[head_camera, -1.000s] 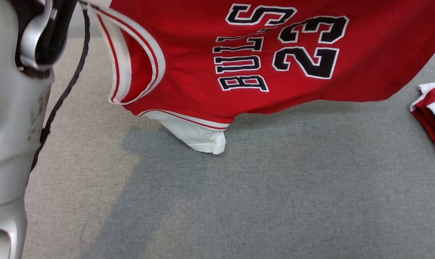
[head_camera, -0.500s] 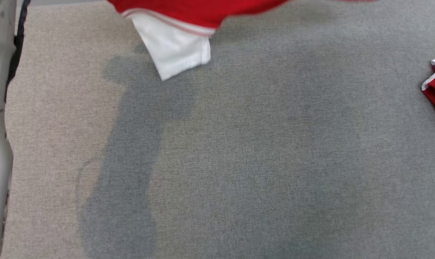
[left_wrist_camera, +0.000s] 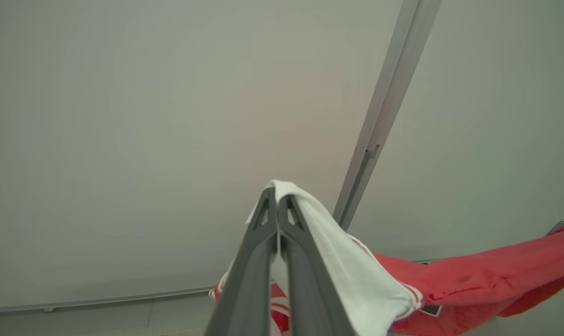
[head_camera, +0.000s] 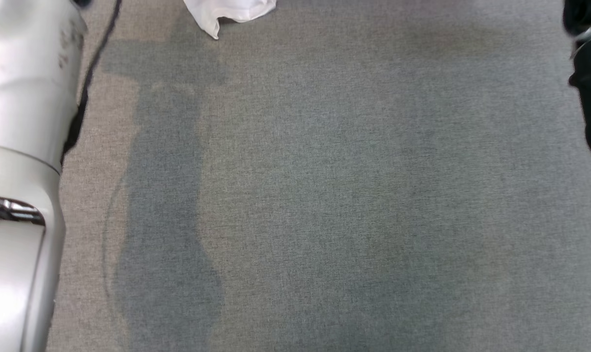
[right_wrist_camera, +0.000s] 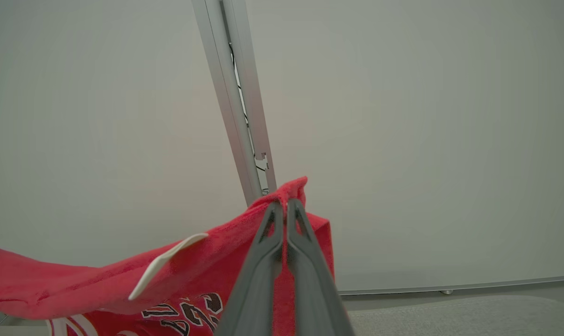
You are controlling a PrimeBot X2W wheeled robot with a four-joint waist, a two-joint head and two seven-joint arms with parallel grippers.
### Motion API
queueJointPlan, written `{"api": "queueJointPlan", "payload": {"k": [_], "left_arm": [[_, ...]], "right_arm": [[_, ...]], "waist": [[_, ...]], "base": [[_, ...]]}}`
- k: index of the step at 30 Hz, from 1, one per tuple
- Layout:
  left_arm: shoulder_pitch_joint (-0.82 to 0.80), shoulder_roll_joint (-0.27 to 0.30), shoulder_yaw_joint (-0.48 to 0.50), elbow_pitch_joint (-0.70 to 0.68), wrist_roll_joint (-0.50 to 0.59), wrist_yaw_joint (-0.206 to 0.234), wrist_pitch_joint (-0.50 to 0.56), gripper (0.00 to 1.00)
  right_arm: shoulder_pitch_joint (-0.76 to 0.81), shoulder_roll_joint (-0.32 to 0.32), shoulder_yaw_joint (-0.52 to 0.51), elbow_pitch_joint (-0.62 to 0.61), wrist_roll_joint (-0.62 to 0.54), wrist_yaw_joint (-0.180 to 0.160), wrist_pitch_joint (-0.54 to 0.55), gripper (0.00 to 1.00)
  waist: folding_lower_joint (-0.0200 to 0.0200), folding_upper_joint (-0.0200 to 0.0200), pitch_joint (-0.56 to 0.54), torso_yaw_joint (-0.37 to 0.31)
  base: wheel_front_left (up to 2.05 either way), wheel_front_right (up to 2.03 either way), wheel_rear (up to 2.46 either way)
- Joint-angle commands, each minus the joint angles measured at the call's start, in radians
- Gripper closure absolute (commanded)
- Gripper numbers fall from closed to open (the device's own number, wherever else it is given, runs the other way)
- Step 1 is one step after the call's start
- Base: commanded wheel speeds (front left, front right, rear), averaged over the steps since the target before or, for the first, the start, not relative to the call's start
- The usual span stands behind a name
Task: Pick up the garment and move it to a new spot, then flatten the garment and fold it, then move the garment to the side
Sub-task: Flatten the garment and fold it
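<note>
The garment is a red jersey with white trim and black lettering. Its white lower corner hangs at the top edge of the head view, just above the grey surface. In the left wrist view my left gripper is shut on the jersey's white trim, and the red cloth stretches off to the right. My right gripper is shut on a red edge of the jersey, which sags away to the left with its lettering showing. Both grippers hold it up in the air against a pale wall.
A grey fabric-covered surface spreads across the head view, with soft shadows on it. My pale left forearm stands along the left edge and my dark right arm along the right edge. A metal post runs up the wall behind.
The jersey has risen out of the top of the head view, leaving its white corner. The whole picture has shifted too, and the red bundle at the right edge has left it.
</note>
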Motion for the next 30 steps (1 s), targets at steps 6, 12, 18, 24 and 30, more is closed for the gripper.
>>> {"api": "queueJointPlan", "payload": {"k": [6, 12, 18, 24, 30], "left_arm": [[0.118, -0.005, -0.014, 0.05, -0.013, -0.017, 0.005, 1.0], [0.259, -0.022, 0.004, 0.055, -0.061, -0.027, -0.116, 1.0], [0.474, -0.035, 0.001, 0.003, -0.09, -0.031, -0.179, 1.0], [0.725, 0.023, 0.023, -0.212, -0.055, -0.031, -0.185, 1.0], [0.982, 0.077, 0.059, -0.462, -0.006, 0.016, -0.185, 1.0]], "right_arm": [[0.074, 0.002, 0.059, 0.062, 0.058, 0.0, -0.028, 1.0], [0.217, -0.02, 0.145, 0.02, 0.13, 0.0, -0.067, 1.0], [0.463, -0.049, 0.208, -0.078, 0.243, 0.0, -0.087, 1.0], [0.72, -0.086, 0.223, -0.265, 0.284, 0.0, -0.09, 1.0], [0.932, -0.108, 0.164, -0.436, 0.267, 0.0, -0.09, 1.0]], "waist": [[0.0, 0.0, 0.048, 0.015], [0.0, 0.0, 0.042, 0.039], [0.0, 0.0, -0.011, 0.06], [0.0, 0.0, -0.065, 0.055], [0.0, 0.0, -0.123, 0.046]], "base": [[0.0, 0.0, 0.0], [0.0, 0.0, 0.0], [0.0, 0.0, 0.0], [0.0, 0.0, 0.0], [0.0, 0.0, 0.0]]}}
